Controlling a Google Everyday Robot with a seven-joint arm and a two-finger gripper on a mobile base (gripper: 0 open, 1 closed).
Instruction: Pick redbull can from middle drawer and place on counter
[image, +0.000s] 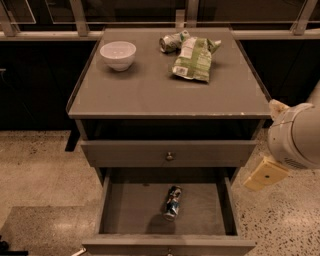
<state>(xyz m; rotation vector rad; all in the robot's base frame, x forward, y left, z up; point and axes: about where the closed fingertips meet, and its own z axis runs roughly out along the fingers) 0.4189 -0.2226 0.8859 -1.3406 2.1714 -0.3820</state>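
Desk (150, 95): white bowl (118, 54) back-left, dented can (170, 42) touching green chip bag (194, 59) back-right. Pincer (265, 174) off right side, above desk level.

Tool (265, 174) right of middle drawer (132, 205), partly cut off by right edge. Drawer front panel clipped by bottom edge. Redbull can (173, 202) label too small to read.
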